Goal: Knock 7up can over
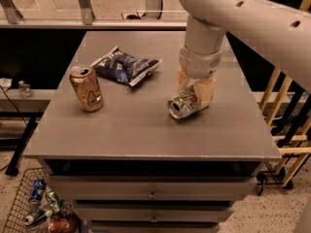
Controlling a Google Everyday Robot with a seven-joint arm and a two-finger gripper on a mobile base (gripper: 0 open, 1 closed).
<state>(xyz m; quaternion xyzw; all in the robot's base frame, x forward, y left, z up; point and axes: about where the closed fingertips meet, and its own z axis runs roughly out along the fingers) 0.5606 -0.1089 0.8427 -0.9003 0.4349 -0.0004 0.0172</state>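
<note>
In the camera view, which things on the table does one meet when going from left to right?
Tan-orange can standing upright → blue snack bag → 7up can lying on its side. The gripper sits over the 7up can's far end, overlapping it, so it has no separate place in the order.

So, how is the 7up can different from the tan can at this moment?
Pose: the 7up can lies on its side; the tan can stands upright. Look: the 7up can is silver-white with a red spot; the tan can is orange-tan with a heart outline. Place: the gripper is at the 7up can, right of centre; the tan can stands free on the left. Both are small drink cans on the table.
</note>
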